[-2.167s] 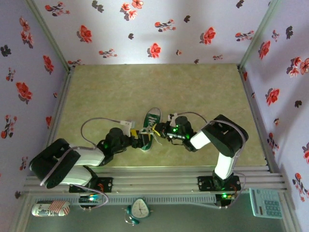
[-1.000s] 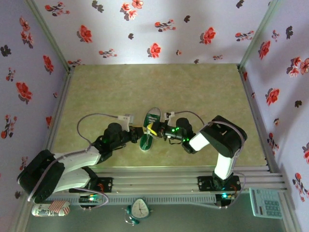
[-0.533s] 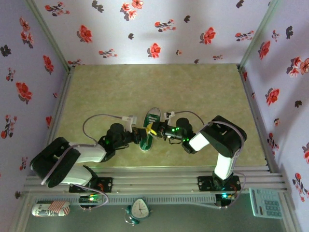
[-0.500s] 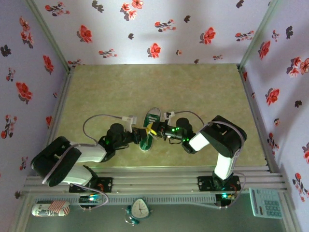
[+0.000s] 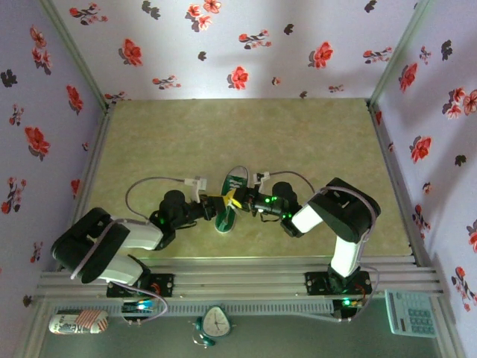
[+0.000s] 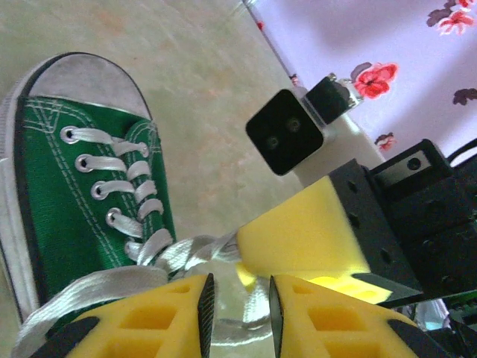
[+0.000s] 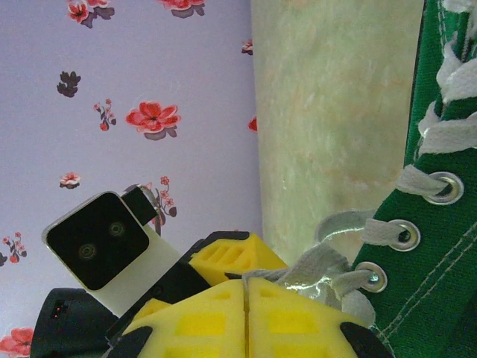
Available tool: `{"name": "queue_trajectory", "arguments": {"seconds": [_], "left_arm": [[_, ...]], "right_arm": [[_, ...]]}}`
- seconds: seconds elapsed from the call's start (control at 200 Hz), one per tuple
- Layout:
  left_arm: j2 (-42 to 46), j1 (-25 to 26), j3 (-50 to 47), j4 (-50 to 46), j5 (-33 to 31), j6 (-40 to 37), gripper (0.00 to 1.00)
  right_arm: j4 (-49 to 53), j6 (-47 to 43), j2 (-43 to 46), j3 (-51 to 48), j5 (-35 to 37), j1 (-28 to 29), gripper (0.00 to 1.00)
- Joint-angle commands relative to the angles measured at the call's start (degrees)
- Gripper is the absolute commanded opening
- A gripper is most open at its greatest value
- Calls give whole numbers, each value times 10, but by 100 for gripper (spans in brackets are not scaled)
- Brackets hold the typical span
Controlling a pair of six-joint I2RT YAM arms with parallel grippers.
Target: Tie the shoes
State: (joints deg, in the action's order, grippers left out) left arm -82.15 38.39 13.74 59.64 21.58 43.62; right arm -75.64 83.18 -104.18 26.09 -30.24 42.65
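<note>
The shoe (image 5: 232,192), a small green sneaker with white laces and toe cap, lies mid-table with its toe pointing away. Both grippers meet over its middle. My left gripper (image 6: 237,313) stands slightly open, and a strand of white lace (image 6: 186,250) runs beyond the gap, not pinched. My right gripper (image 7: 246,287) is shut on a loop of lace (image 7: 313,261) beside the eyelets of the shoe (image 7: 436,246). From above, the left gripper (image 5: 218,206) sits left of the shoe and the right gripper (image 5: 241,201) just right of it.
Floral walls close in the table on three sides. Metal rails (image 5: 238,280) run along the near edge by the arm bases. An alarm clock (image 5: 216,322), a can (image 5: 77,323) and a calculator (image 5: 410,313) lie in front of the rails.
The left gripper's jaws have closed from wide open to a small gap. The left arm's elbow has shifted. The right gripper has risen a little, and the shoe has stayed put.
</note>
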Motion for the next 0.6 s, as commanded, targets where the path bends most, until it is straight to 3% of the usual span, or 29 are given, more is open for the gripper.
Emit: {"name": "queue_trajectory", "arguments": {"seconds": [0.0,0.595], "left_arm": [[-21,-8,-7,59,38,9,30],[-74,-11,21,91,76,17,31]], "right_arm": [[-36,7,-6,12,-2,4,9],[-37,11,-6,14,-4,7,9]]}}
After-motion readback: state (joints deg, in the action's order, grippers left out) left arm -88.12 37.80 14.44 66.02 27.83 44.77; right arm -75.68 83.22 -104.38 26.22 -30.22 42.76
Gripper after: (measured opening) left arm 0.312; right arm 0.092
